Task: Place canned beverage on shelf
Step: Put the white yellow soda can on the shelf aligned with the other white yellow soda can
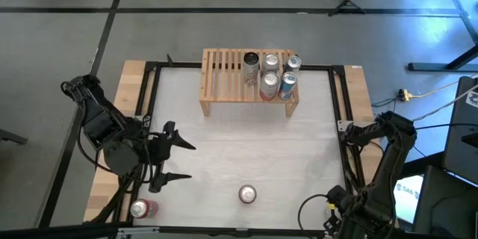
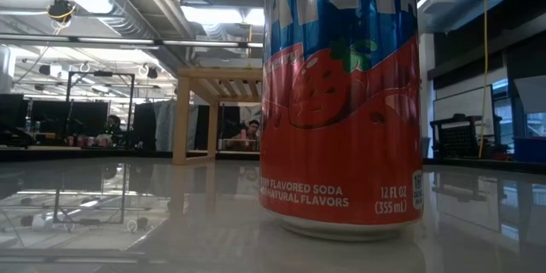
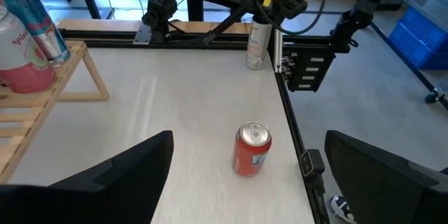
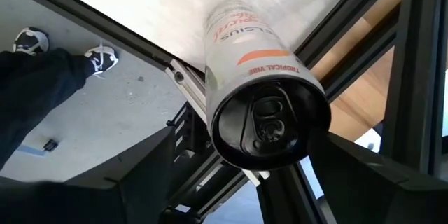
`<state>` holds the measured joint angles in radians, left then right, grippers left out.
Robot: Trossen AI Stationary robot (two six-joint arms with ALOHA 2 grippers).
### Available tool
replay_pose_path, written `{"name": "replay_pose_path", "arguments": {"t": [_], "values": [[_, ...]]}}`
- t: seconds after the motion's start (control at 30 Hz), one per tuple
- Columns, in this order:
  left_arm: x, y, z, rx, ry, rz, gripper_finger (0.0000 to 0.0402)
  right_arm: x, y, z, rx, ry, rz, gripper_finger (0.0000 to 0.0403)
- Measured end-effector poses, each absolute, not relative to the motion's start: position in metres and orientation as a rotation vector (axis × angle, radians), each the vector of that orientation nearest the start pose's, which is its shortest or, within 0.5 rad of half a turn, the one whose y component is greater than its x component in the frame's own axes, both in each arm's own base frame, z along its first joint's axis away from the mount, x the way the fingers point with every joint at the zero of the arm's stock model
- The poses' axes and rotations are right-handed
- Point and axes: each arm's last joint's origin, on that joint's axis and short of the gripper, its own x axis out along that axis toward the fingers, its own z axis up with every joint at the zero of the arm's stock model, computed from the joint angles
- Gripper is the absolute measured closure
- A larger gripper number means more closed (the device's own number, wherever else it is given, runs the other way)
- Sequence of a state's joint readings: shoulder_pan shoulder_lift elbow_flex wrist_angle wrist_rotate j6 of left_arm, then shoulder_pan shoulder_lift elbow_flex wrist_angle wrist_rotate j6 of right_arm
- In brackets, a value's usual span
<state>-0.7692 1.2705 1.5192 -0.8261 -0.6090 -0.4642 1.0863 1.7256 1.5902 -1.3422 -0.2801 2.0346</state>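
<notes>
A red soda can point(image 1: 247, 193) stands upright on the white table near its near edge. It fills the low view point(image 2: 341, 102) and shows in the left wrist view point(image 3: 250, 149). The light-wood slatted shelf point(image 1: 224, 82) stands at the far middle, with several cans point(image 1: 272, 75) on its right half. My left gripper point(image 1: 181, 160) is open and empty, left of the red can and pointing toward it. My right gripper point(image 4: 241, 175) is open at the near right corner, pointing down, with its fingers on either side of a white can point(image 4: 255, 77). My right gripper has its fingers point(image 4: 140, 175) beside the top end point(image 4: 269, 122) of the upright white can, coming from above. I cannot tell whether they touch it. The can stands by the table's black frame rail.
Another red can point(image 1: 140, 209) sits on the white table at the near left, close under my left arm. A black frame rail point(image 1: 340, 119) runs around the white table top. A person's shoes point(image 4: 101, 56) show on the floor beside the near right corner.
</notes>
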Motion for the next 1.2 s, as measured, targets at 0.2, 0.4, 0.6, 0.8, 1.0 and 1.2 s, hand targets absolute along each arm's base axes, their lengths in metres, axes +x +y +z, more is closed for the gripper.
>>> {"name": "replay_pose_path", "arguments": {"t": [0.2,0.4,0.6,0.8,1.0,1.2], "values": [[0.185,-0.156,0.424,-0.085,0.468,-0.05,0.004,0.143,0.289,0.303,0.857,1.716,-0.64,0.0091],[0.185,-0.156,0.424,-0.067,0.468,-0.054,0.004,0.142,0.286,0.316,0.873,1.713,-0.668,0.0091],[0.185,-0.156,0.424,-0.057,0.468,-0.054,0.004,0.14,0.282,0.307,0.831,1.695,-0.723,0.0091],[0.185,-0.156,0.424,-0.058,0.467,-0.053,0.004,0.141,0.284,0.295,0.819,1.701,-0.696,0.0091],[0.185,-0.156,0.424,-0.057,0.468,-0.053,0.004,0.14,0.282,0.284,0.79,1.702,-0.72,0.0091],[0.185,-0.156,0.424,-0.061,0.467,-0.053,0.004,0.141,0.285,0.276,0.761,1.748,-0.638,0.0106]]}}
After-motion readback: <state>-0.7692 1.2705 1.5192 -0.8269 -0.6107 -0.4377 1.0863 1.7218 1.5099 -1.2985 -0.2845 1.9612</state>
